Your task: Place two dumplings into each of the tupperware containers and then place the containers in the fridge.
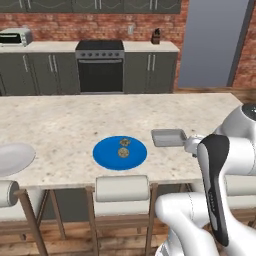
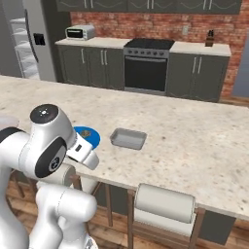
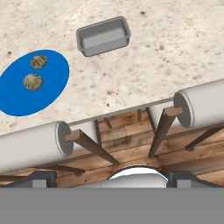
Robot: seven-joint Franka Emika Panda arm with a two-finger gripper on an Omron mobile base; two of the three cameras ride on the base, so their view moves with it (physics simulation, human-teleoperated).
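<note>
Two dumplings point(image 1: 123, 153) point(image 3: 33, 81) lie on a round blue plate point(image 1: 107, 156) point(image 3: 50, 94) near the counter's front edge. One tupperware container point(image 1: 168, 137) point(image 2: 128, 139) point(image 3: 104, 36) sits empty just right of that plate. My gripper point(image 3: 111, 178) is open with nothing in it. It hovers over the counter's front edge and the stools, nearer to me than the container. In the left base view my own forearm hides the fingers. The fridge point(image 2: 29, 44) stands at the back left, one door open onto white shelves.
A white plate point(image 1: 12, 157) rests at the counter's left end. White cushioned stools point(image 1: 122, 187) point(image 2: 165, 202) point(image 3: 203, 105) line the near side of the counter. A black oven point(image 1: 100, 65) and a toaster oven point(image 2: 80, 32) sit along the back wall.
</note>
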